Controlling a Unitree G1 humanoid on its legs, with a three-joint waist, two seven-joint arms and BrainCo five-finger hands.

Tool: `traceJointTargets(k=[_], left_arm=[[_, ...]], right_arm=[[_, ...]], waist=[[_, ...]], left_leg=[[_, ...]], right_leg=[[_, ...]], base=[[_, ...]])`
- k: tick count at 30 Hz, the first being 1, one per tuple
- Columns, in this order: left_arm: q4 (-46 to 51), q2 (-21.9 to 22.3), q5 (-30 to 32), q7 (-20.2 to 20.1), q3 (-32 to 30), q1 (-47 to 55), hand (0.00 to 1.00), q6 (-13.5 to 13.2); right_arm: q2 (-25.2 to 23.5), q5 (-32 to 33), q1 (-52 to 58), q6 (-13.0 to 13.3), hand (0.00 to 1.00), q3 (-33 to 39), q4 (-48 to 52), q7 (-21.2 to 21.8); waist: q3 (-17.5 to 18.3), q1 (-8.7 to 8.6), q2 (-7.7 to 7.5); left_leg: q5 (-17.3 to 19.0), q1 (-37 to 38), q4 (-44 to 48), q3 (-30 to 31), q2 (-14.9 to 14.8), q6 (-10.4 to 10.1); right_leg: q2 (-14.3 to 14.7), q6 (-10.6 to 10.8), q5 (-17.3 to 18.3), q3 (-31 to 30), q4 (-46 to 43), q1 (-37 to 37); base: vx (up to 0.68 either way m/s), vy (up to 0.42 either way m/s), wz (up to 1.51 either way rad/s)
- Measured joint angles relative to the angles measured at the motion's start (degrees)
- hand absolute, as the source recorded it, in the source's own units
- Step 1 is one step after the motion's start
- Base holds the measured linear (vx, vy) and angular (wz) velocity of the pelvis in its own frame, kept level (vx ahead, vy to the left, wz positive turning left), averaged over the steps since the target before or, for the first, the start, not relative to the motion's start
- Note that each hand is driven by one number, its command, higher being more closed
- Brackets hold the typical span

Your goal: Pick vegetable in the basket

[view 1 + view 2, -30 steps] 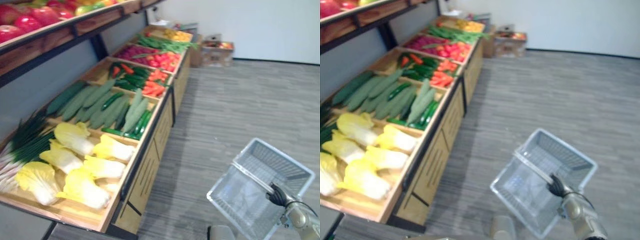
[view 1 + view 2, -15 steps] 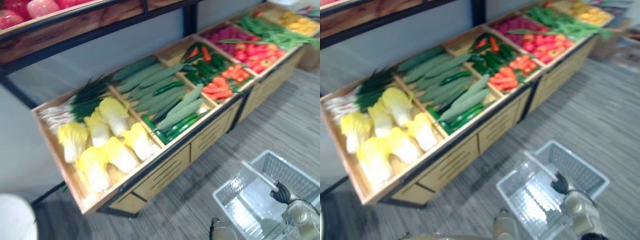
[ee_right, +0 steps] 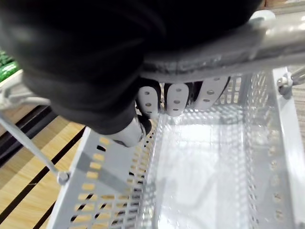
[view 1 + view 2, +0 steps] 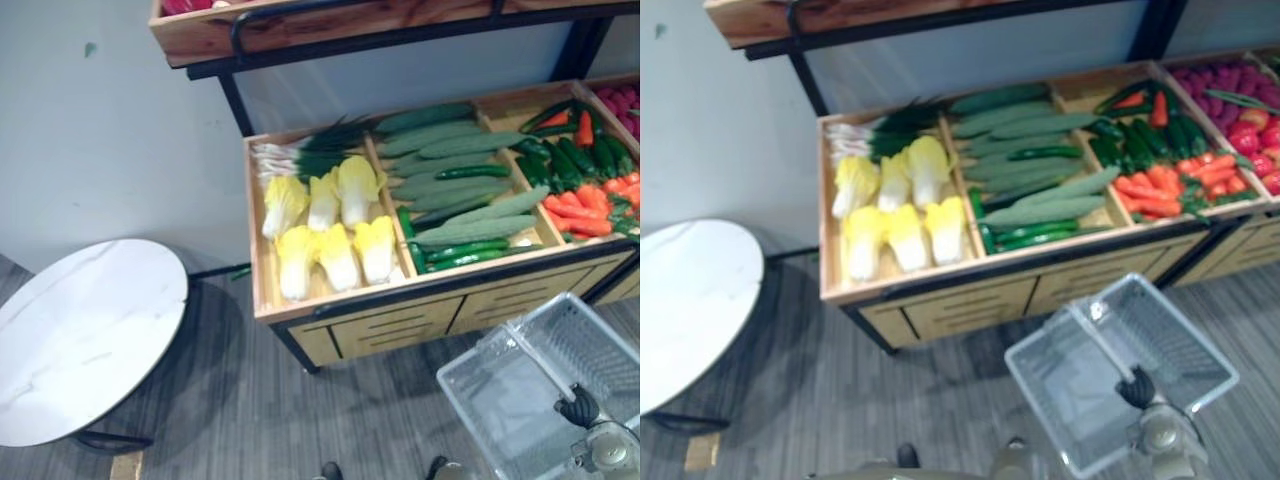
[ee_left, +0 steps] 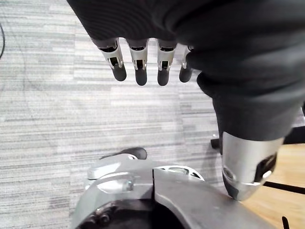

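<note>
A pale grey mesh basket (image 4: 476, 350) hangs at the lower right, above the floor in front of the stand. My right hand (image 4: 1135, 388) is shut on its handle (image 3: 214, 52), fingers (image 3: 174, 98) curled round the bar. Nothing lies inside the basket (image 3: 109, 191). The wooden stand's bins hold yellow-white napa cabbages (image 4: 325, 230), green onions (image 4: 300, 155), long green cucumbers and gourds (image 4: 450, 180), and carrots with dark green peppers (image 4: 580, 190). My left hand (image 5: 138, 67) hangs over the grey floor with straight fingers and holds nothing.
A round white table (image 4: 80, 340) on a dark frame stands left of the stand. A wooden upper shelf (image 4: 350, 25) on black bars overhangs the bins. The stand's slatted wooden front (image 4: 400, 325) faces me across grey striped floor.
The camera has swung left, so the stand now faces me and the round table has come into view. The basket stays in my right hand at the lower right.
</note>
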State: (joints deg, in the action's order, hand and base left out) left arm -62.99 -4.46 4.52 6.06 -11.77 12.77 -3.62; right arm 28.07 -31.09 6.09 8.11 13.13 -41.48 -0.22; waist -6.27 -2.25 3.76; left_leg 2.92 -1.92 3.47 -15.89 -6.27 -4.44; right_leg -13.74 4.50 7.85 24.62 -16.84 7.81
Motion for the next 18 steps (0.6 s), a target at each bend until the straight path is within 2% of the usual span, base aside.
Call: traceJointTargets(k=[2, 5, 7, 8, 9, 11, 13, 14, 15, 16, 18], left_arm=[[-0.22, 0.0, 0.7, 0.01, -0.02, -0.18, 0.0, 0.0], [-0.17, -0.64, 0.8, 0.02, 0.09, -1.24, 0.0, -0.08], [0.24, -0.59, 0.82, -0.06, 0.35, -2.09, 0.0, -0.15], [1.0, -2.26, 0.8, -0.06, 3.2, -4.02, 0.0, -0.23], [1.61, -3.16, 0.79, -0.01, 3.46, -4.06, 0.0, -0.25], [2.2, -4.47, 0.79, 0.1, 3.49, -4.26, 0.0, -0.29], [2.68, -5.11, 0.77, 0.27, 3.28, -5.05, 0.0, -0.19], [2.76, -5.69, 0.69, 0.48, 3.05, -6.03, 0.0, -0.15], [3.26, -6.38, 0.54, 0.94, 3.07, -6.58, 0.0, -0.19], [4.84, -7.94, 0.2, 1.45, 2.89, -7.02, 0.0, -0.45], [7.68, -7.68, 0.07, 2.29, 2.19, -8.04, 0.0, -0.66]], right_arm=[[0.33, 0.01, -0.11, -0.43, 1.0, 1.0, -0.56, -0.58], [0.14, 0.01, -0.2, -0.45, 1.0, 1.85, -1.92, -0.45], [0.05, 0.02, 0.32, -0.47, 1.0, 2.05, -2.72, -0.18], [-2.24, -0.01, 0.31, -0.59, 1.0, 1.27, -4.62, 0.11], [-2.6, 0.0, 0.6, -0.58, 1.0, 0.48, -4.62, 0.12], [-2.97, 0.0, 1.43, -0.57, 1.0, -0.12, -4.62, 0.16], [-3.0, 0.01, 1.78, -0.63, 1.0, 0.1, -5.1, 0.03], [-3.14, 0.11, 1.71, -0.64, 1.0, 0.17, -6.31, -0.08], [-3.61, 0.14, 2.05, -0.66, 1.0, 0.17, -6.94, -0.03], [-4.86, 0.18, 2.54, -0.61, 1.0, 0.33, -7.71, -0.06], [-5.4, 0.22, 2.47, -1.18, 1.0, 2.47, -9.49, -0.15]], waist=[[-0.22, 0.53, 0.78], [-0.23, 0.51, 0.72], [-0.35, 0.41, 0.03], [-1.84, -0.5, -2.61], [-2.03, -0.96, -3.19], [-2.29, -0.9, -3.88], [-2.48, -1.0, -3.59], [-2.77, -0.95, -2.96], [-2.74, -0.96, -3.17], [-2.92, -1.06, -5.45], [-2.83, -0.95, -4.93]], left_leg=[[-0.17, 0.8, -0.25, -1.03, 0.71, 0.29], [0.48, 1.7, -0.51, -0.94, 0.94, 0.43], [0.88, 2.75, -0.86, -1.14, 1.46, 0.65], [3.11, 5.42, -1.19, -2.44, 2.69, 1.12], [3.19, 5.8, -1.2, -2.33, 2.97, 1.19], [3.35, 6.0, -1.26, -2.59, 3.17, 1.29], [3.68, 6.21, -1.6, -1.97, 2.69, 1.87], [3.61, 6.1, -1.65, -1.26, 1.79, 1.8], [3.54, 5.46, -1.26, -0.62, 1.36, 1.34], [3.24, 5.08, -1.27, 0.52, 2.21, 0.33], [2.27, 5.0, -1.84, 1.41, 0.69, -0.84]], right_leg=[[0.29, 0.34, -1.59, -1.87, 1.76, 0.05], [0.69, 0.78, -2.56, -3.32, 2.85, -0.19], [0.31, 0.94, -2.62, -4.0, 2.07, -0.41], [-1.28, 0.96, -2.63, -9.15, -5.96, 1.97], [-1.46, 1.09, -2.75, -9.98, -6.6, 1.99], [-1.4, 1.45, -3.13, -10.93, -6.25, 1.98], [-1.02, 1.0, -3.49, -12.0, -6.51, 2.85], [-0.1, 0.0, -2.77, -13.17, -5.82, 3.57], [1.13, 0.5, -3.63, -14.38, -1.41, 2.89], [1.08, 2.17, -5.58, -15.18, 2.44, 1.81], [2.37, 2.16, -5.24, -13.9, 4.0, 1.1]], base=[[0.08, 0.076, -0.37], [0.06, 0.044, -0.32], [0.02, 0.084, -0.28], [-0.03, 0.143, -0.33], [-0.04, 0.153, -0.36], [0.0, 0.057, -0.07], [0.04, -0.004, -0.01], [0.04, -0.042, 0.13], [0.03, -0.081, 0.37], [0.03, -0.103, 0.4], [0.12, -0.145, 0.26]])
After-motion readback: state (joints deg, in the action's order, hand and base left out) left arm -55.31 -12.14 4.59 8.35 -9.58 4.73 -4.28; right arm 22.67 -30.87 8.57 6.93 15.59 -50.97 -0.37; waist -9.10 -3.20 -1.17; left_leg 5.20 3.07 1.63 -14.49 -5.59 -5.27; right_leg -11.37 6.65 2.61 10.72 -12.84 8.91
